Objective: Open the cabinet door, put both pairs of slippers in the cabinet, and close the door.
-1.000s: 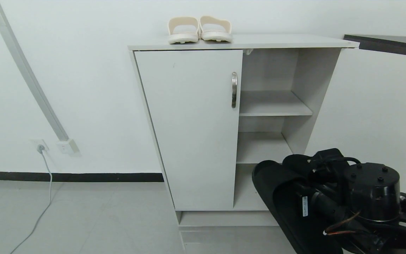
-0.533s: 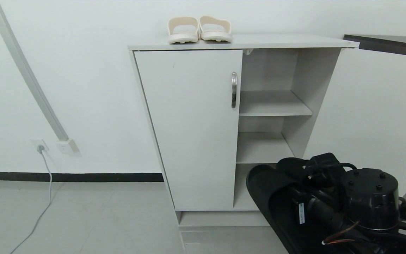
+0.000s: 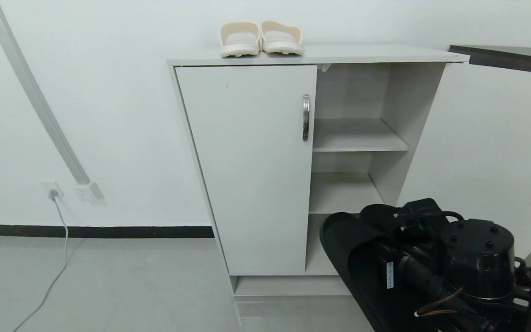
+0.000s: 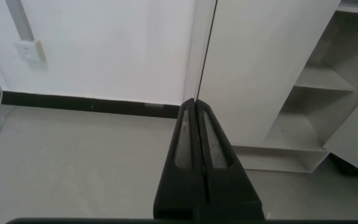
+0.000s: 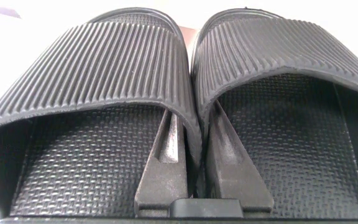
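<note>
A white cabinet (image 3: 247,170) stands against the wall, its right door (image 3: 491,152) swung wide and its left door shut. A cream pair of slippers (image 3: 261,39) rests on its top. My right gripper (image 5: 194,134) is shut on the inner straps of a black pair of slippers (image 3: 362,249), held side by side low in front of the open compartment, near the bottom shelf (image 3: 321,258). Each of its fingers (image 5: 166,155) sits inside one slipper's strap. My left gripper (image 4: 195,134) is shut with nothing in it, low over the floor to the cabinet's left.
The open side holds two bare shelves (image 3: 357,136) above the bottom one. A metal handle (image 3: 306,117) is on the closed left door. A wall socket with a grey cable (image 3: 53,193) sits at the left. A dark tabletop edge (image 3: 505,55) shows at the far right.
The right gripper with the black slippers has shifted slightly left, toward the bottom compartment. The cream slippers and doors have not moved.
</note>
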You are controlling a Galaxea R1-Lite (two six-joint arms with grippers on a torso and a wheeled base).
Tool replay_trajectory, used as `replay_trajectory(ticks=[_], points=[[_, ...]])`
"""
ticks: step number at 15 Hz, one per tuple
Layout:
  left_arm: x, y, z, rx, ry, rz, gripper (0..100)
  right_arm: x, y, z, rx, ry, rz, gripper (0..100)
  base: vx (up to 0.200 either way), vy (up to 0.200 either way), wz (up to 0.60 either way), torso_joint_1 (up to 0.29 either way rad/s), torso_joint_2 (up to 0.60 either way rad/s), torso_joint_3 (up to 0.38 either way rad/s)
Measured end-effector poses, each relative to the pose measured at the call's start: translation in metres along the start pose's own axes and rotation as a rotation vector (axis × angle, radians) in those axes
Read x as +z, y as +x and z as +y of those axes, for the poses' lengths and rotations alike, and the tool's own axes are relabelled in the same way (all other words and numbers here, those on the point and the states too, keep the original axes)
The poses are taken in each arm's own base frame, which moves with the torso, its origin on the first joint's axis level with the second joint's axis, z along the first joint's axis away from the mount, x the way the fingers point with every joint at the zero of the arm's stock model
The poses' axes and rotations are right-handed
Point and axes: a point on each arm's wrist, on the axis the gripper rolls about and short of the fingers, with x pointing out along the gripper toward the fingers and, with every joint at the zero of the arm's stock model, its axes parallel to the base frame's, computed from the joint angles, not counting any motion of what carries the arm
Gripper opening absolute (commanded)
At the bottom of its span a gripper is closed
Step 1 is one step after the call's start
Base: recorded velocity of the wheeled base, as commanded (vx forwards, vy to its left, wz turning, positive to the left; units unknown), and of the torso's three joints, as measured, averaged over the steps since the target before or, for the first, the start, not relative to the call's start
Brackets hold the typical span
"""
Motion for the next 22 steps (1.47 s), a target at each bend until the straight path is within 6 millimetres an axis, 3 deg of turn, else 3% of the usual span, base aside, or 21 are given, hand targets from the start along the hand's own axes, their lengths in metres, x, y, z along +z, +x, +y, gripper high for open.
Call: replay_trajectory(ticks=[3, 7, 10, 16, 22], points=[[0.000, 0.000, 0.000, 0.000, 0.002, -0.001, 0, 0.007, 0.019, 0.006, -0.147, 0.081, -0.048, 0, 0.000, 0.000, 0.00, 0.000, 0.00, 0.000], [0.000, 0.000, 0.000, -0.001, 0.002, -0.002, 0, 0.003, 0.041, 0.014, -0.205, 0.099, -0.043, 0, 0.000, -0.200, 0.00, 0.005, 0.00, 0.006], [0.000, 0.000, 0.000, -0.001, 0.002, -0.001, 0, -0.003, 0.046, 0.016, -0.212, 0.088, -0.024, 0, 0.000, -0.200, 0.00, 0.004, 0.00, 0.002], [0.000, 0.000, 0.000, -0.001, 0.001, -0.002, 0, -0.010, 0.049, 0.023, -0.194, 0.070, -0.008, 0, 0.000, 0.000, 0.00, 0.000, 0.00, 0.000], [0.000, 0.000, 0.000, 0.000, 0.001, -0.001, 0, -0.015, 0.066, 0.031, -0.192, 0.072, -0.014, 0, 0.000, 0.000, 0.00, 0.000, 0.00, 0.000]])
